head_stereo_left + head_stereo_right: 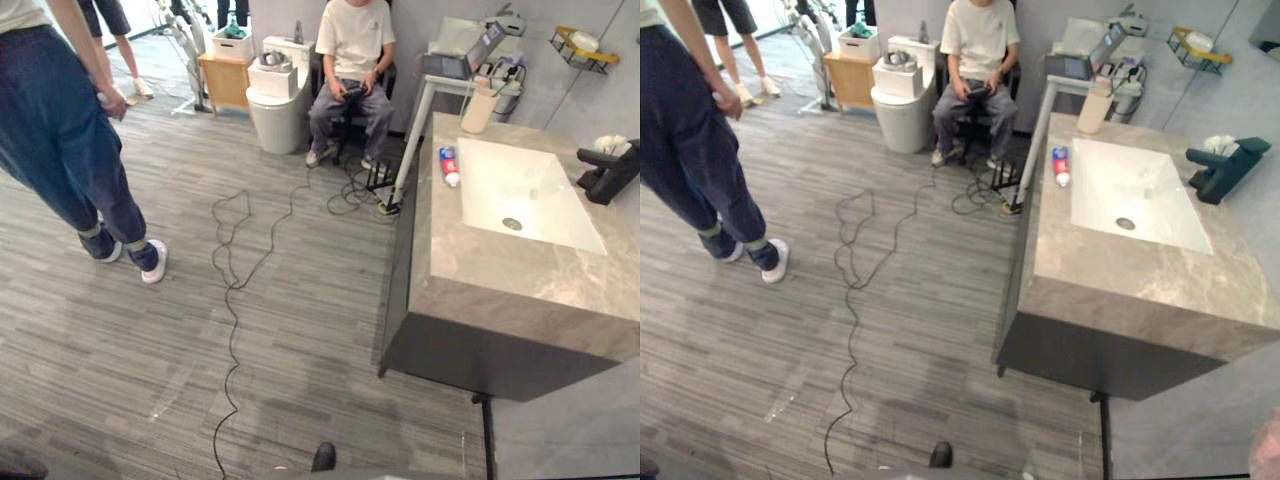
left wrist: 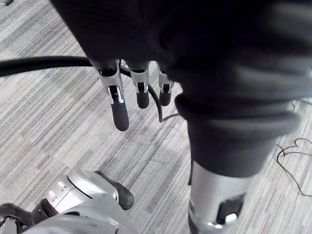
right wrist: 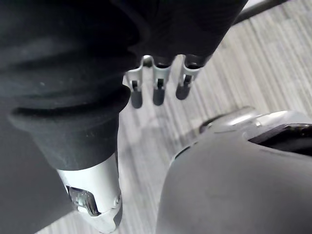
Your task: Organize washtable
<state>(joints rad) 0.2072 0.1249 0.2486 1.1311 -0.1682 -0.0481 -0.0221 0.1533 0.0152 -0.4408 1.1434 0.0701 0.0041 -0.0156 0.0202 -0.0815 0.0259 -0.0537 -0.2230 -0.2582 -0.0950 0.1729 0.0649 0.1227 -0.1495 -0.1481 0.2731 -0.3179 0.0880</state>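
Approach stage; nothing handled yet. Washtable (image 1: pixel 500 290) stands ahead-right. Toothpaste tube (image 1: pixel 448 165) lies on top just beside the basin (image 1: pixel 520 190), beige bottle (image 1: pixel 478 105) at the far corner. Left hand (image 2: pixel 141 92) and right hand (image 3: pixel 157 90) hang relaxed (both empty). Next move, likely: step closer and reach for the tube.

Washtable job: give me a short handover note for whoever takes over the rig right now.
Left hand: open, empty, hanging over the floor. Right hand: the same.
Washtable stands ahead to the right, hands nowhere near it. Toothpaste tube lies on it left of the basin; cream bottle stands at its far corner.
Done: nothing yet. Left: walk up, tidy both.
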